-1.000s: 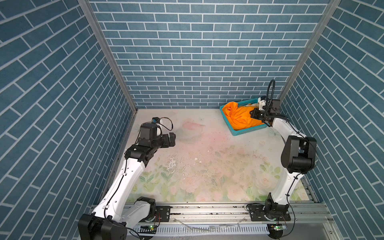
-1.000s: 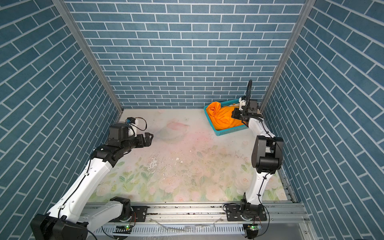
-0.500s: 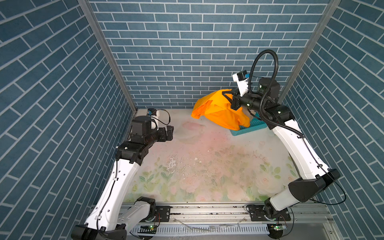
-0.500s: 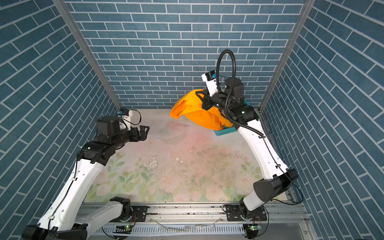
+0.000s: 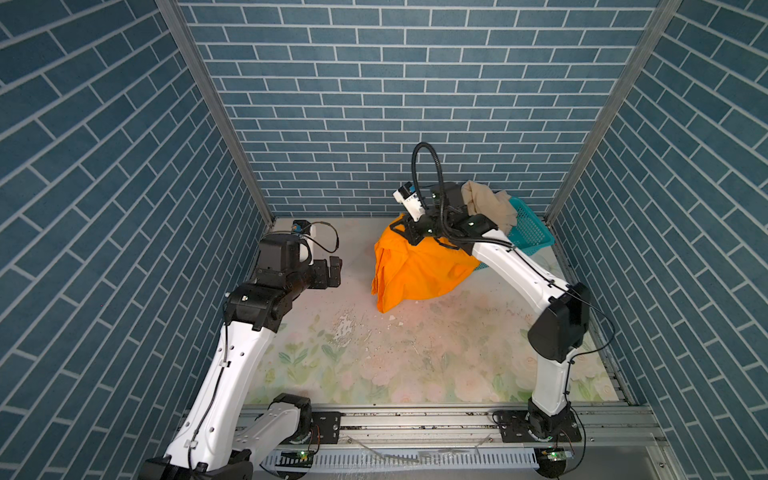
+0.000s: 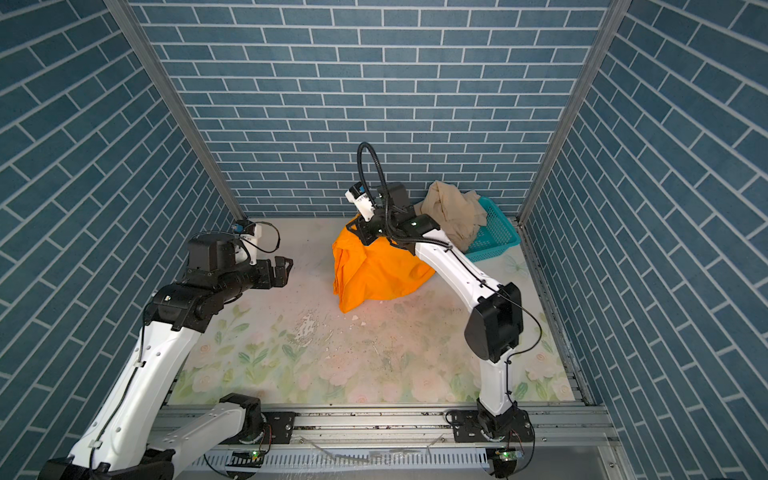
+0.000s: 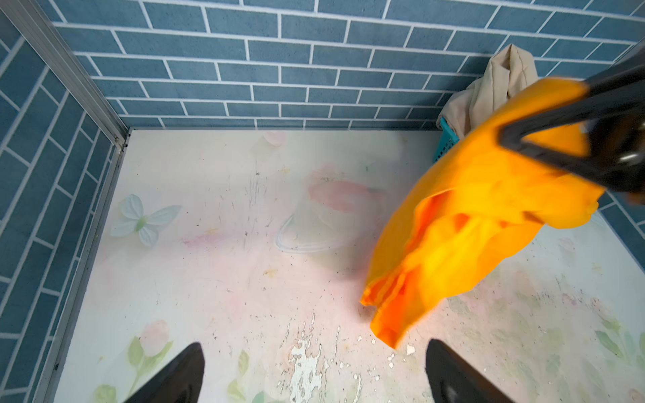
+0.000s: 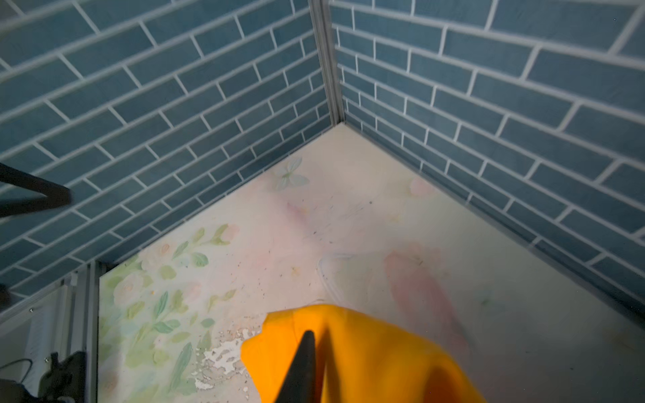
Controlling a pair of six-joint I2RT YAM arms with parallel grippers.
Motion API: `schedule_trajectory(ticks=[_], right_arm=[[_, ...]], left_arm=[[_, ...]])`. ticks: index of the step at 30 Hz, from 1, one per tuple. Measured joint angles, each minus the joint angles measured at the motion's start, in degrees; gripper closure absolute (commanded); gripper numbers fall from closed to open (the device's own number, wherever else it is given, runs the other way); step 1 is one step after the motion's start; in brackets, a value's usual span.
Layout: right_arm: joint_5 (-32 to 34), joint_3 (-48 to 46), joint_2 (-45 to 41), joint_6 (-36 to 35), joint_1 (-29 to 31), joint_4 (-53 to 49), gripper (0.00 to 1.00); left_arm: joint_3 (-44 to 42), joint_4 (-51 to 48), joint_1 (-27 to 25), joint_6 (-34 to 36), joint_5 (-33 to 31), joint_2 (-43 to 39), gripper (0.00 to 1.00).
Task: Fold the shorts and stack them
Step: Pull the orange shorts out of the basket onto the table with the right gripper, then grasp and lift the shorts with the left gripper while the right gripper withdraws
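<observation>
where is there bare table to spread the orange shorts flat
Free: the wide table front and middle, from the orange shorts to the front rail; also the back strip between the left gripper and the back wall. Crowded: back right, with the basket, beige shorts and right gripper.

A: How is the space enclosed?
B: Three walls (image 5: pixel 374 104) printed with blue brick are seen, joined by metal posts (image 5: pixel 216 108).
A: And the floor (image 5: pixel 374 374)?
B: It is covered with a pale floral print; a butterfly (image 7: pixel 143 218) is shown near a back corner, a patch (image 5: pixel 345 328) is peeled mid-floor, and a rail (image 5: pixel 415 419) is fixed along the front.
</observation>
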Motion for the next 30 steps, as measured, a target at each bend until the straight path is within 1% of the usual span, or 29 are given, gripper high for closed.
schedule_trajectory(ticks=[1, 3, 6, 9, 12, 14, 16, 19, 21, 24, 30], right_arm=[[-0.1, 0.4, 1.9, 0.1, 0.6, -0.9, 0.4], [0.8, 0.2, 3.0, 0.1, 1.3, -2.8, 0.31], [3.6, -0.9, 0.2, 0.4, 1.4, -2.6, 0.28], [6.4, -6.8, -8.7, 2.7, -2.1, -1.1, 0.26], [9.6, -15.3, -20.8, 6.1, -9.0, 1.8, 0.26], [12.8, -20.8, -28.5, 8.0, -14.3, 3.0, 0.25], [15.8, -26.8, -35.6, 9.3, -17.6, 3.6, 0.24], [18.5, -35.8, -44.5, 10.6, -18.7, 3.2, 0.2], [19.4, -40.7, -48.9, 11.2, -19.3, 2.3, 0.19], [20.7, -45.8, -54.0, 11.8, -20.6, 0.1, 0.19], [21.7, -50.5, -61.3, 13.0, -21.7, -2.6, 0.18]], left_arm=[[0.0, -0.1, 0.0, 0.1, 0.7, 0.0, 0.0], [0.0, 0.0, -0.1, 0.3, 2.5, 0.3, 0.0], [-0.2, 0.3, -2.3, 0.5, 4.3, 1.4, 0.0], [-0.8, 1.8, -8.2, 1.0, 4.7, 3.7, 0.0], [-0.9, 5.4, -15.9, 2.3, 4.7, 8.1, 0.0], [-0.5, 8.2, -20.2, 3.4, 4.7, 11.8, 0.0], [0.8, 11.4, -24.6, 5.0, 4.7, 17.6, 0.0], [6.0, 15.0, -29.8, 8.0, 4.2, 27.9, 0.0], [10.0, 17.1, -32.0, 9.9, 3.3, 34.4, 0.0], [15.8, 19.6, -34.2, 12.7, 0.8, 43.2, 0.0], [24.5, 21.9, -34.6, 16.4, -4.4, 56.2, 0.0]])
